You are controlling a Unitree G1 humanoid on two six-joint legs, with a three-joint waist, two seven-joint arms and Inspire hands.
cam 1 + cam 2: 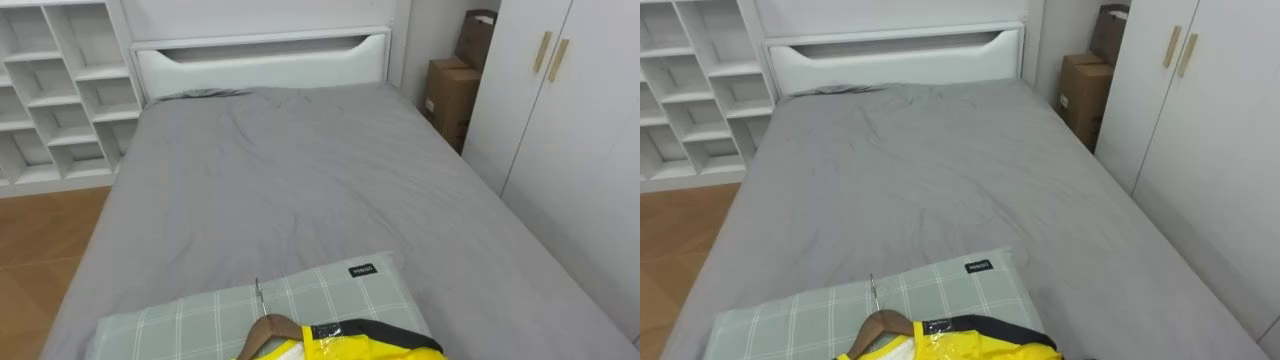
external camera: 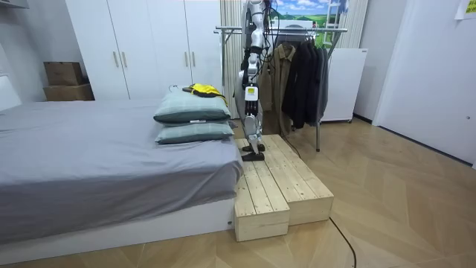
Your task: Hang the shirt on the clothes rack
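At the bottom of the left eye view, a yellow top (image 1: 340,343) on a wooden hanger (image 1: 268,328) lies on a green checked pillow (image 1: 190,320) on the grey bed (image 1: 300,170).

Over in the room view, the robot stands on a wooden step (image 2: 275,182) between the bed and a clothes rack (image 2: 297,30). Its left hand (image 2: 246,74) is too small to tell if it is open or closed.

The right eye view has a white wardrobe (image 1: 1210,120) beside the bed.
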